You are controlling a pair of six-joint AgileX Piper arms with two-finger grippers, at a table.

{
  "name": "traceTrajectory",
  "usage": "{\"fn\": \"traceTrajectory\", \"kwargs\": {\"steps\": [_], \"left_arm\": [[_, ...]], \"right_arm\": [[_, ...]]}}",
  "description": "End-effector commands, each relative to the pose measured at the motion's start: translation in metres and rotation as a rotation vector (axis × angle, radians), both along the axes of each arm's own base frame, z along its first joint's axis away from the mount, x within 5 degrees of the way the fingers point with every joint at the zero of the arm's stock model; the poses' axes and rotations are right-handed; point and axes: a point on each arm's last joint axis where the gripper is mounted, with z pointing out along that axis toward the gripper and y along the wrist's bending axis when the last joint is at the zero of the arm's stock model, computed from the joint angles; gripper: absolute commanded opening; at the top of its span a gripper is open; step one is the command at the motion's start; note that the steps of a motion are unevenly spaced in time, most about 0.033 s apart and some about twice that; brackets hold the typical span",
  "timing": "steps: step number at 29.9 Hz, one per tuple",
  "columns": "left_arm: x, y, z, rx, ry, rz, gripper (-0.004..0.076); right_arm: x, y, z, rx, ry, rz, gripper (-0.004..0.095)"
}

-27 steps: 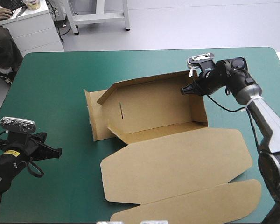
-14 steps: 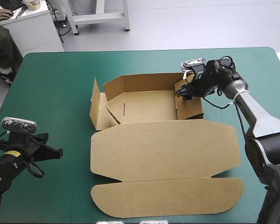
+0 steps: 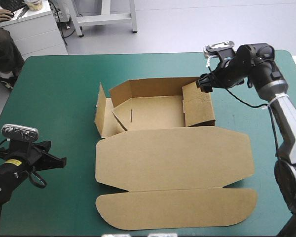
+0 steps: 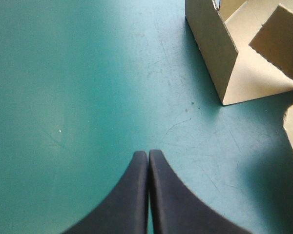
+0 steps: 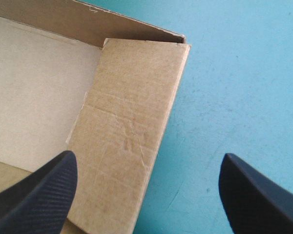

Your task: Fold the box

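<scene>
The box sits in the middle of the counter. Its tray part is on the far side and its big lid lies flat on the near side.

The right gripper hangs at the far right corner of the tray. Its fingers are wide apart and hold nothing. The right wall of the tray is right under them, with one finger over the inside of the tray and the other over the teal-green cover.

I think the job now is to make this right wall stand up well. To do it well, the gripper should come straight down, with one finger on each side of the wall. Then it should squeeze softly and push the wall in snug, so the corner meets the far wall. A hard push could bend the board or slide the whole box.

The left gripper is at the near left, well apart from the box. Its fingers are pressed together, over bare cover.

The left side of the tray looks not done. One left flap stands outside the tray, and another flap leans in loose. The left gripper may need to help there. The flat lid takes up a lot of room on the near side, so an arm has to go over it or around it with care.
</scene>
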Motion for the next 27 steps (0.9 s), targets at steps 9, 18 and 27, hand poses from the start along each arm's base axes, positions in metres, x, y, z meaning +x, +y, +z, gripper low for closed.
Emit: {"fn": "traceTrajectory", "kwargs": {"steps": [9, 18, 27], "left_arm": [[0.002, 0.001, 0.014, 0.000, -0.088, 0.024, -0.0010], [0.002, 0.006, 0.013, 0.070, -0.082, 0.043, -0.0010], [0.002, 0.006, 0.013, 0.029, -0.077, 0.061, -0.0010]], "right_arm": [[-0.036, -0.011, 0.048, 0.028, -0.078, -0.025, 0.0737], [0.001, -0.003, 0.001, 0.017, 0.055, -0.049, 0.0737], [0.035, 0.004, -0.055, -0.005, 0.178, -0.058, 0.0737]]}}
